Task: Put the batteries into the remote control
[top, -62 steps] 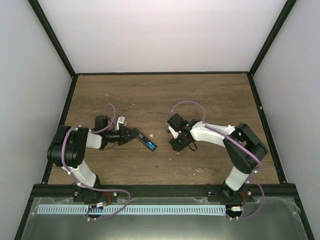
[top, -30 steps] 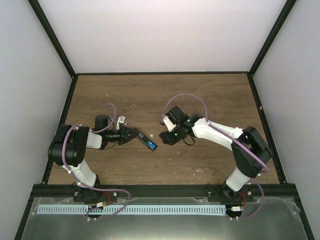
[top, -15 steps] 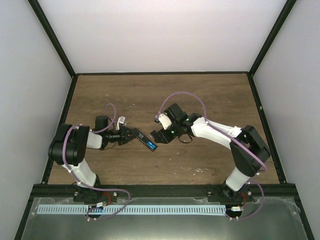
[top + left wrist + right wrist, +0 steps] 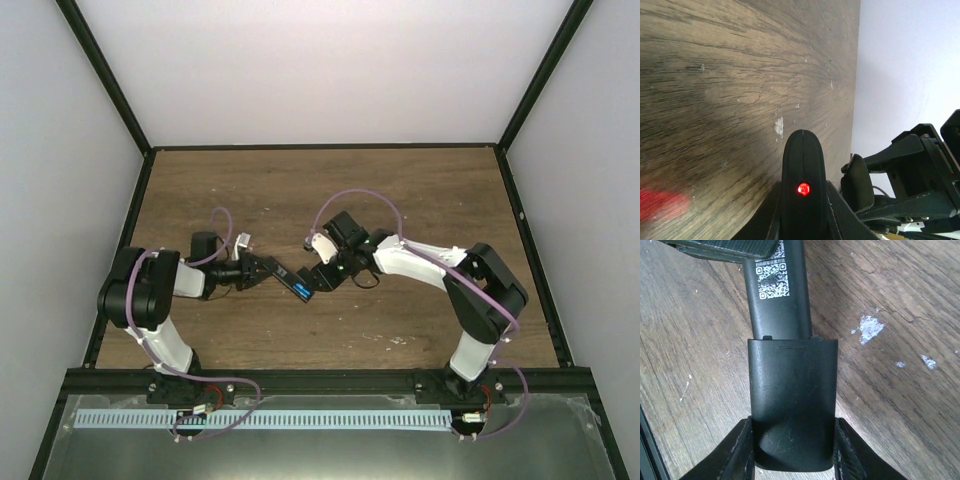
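Your left claw (image 4: pixel 258 270) clenches the slim matte black remote (image 4: pixel 780 295); your right claw (image 4: pixel 792 452) grips a smooth rectangular cover (image 4: pixel 792 395) touching its end, over the grainy wooden counter (image 4: pixel 900 400)

Both arms reach inward, tips nearly meeting; left gripper (image 4: pixel 267 270) clamps the remote (image 4: pixel 296 285), right gripper (image 4: pixel 321 276) pinches a cover (image 4: pixel 792 400).

A robot lab cell: wooden table (image 4: pixel 300 190) boxed by white panels (image 4: pixel 320 70) and black frame (image 4: pixel 107 78).
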You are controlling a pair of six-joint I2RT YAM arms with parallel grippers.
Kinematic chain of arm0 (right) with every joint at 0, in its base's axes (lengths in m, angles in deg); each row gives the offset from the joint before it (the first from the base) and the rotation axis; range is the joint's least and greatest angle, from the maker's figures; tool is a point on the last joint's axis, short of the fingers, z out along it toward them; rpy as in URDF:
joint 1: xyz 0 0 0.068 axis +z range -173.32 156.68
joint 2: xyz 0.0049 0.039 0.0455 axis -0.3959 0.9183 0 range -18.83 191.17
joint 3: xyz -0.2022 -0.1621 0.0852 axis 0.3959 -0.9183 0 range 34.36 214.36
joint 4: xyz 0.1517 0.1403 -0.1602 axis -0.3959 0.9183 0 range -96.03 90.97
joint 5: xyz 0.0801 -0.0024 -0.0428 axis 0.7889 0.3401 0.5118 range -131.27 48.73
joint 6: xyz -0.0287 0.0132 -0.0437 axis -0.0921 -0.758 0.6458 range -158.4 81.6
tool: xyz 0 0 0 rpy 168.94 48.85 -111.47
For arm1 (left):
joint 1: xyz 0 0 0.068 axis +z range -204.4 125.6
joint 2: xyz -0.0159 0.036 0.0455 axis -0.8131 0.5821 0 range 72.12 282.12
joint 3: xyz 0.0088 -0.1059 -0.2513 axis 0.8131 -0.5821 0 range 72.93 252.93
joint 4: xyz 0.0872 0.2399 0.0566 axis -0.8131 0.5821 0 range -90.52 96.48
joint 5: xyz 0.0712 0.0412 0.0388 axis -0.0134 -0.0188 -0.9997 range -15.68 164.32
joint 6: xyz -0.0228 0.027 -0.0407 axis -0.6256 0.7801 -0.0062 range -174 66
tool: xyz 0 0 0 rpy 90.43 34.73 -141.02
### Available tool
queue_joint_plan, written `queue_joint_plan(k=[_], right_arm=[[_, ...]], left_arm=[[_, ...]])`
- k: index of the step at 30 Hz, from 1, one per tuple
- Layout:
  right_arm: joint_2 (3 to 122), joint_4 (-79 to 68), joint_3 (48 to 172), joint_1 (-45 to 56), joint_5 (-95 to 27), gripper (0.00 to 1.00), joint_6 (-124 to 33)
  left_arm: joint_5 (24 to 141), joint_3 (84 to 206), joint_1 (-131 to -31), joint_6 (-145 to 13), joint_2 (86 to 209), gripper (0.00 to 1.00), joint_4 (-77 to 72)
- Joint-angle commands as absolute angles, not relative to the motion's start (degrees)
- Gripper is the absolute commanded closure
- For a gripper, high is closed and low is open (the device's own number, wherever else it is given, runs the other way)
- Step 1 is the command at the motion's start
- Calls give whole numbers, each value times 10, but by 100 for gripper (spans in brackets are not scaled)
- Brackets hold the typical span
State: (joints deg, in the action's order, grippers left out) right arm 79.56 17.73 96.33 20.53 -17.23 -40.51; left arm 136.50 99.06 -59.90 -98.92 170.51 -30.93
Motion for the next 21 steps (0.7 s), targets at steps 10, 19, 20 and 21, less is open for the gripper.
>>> queue_joint_plan(k=[10,19,20,21], right_arm=[[827,164,977,224,-167,76,-390],[846,170,984,230,-176,76,-374],[848,171,985,231,-178,76,-371],[851,173,986,231,-178,76,-368]], left_arm=[[1358,977,-599,-1001,1732,100,-364],[1356,972,-601,-1015,1755,100,-396],[1357,971,-601,-1017,1758,100,-399],[1356,971,-601,-1019,1760,100,-402]])
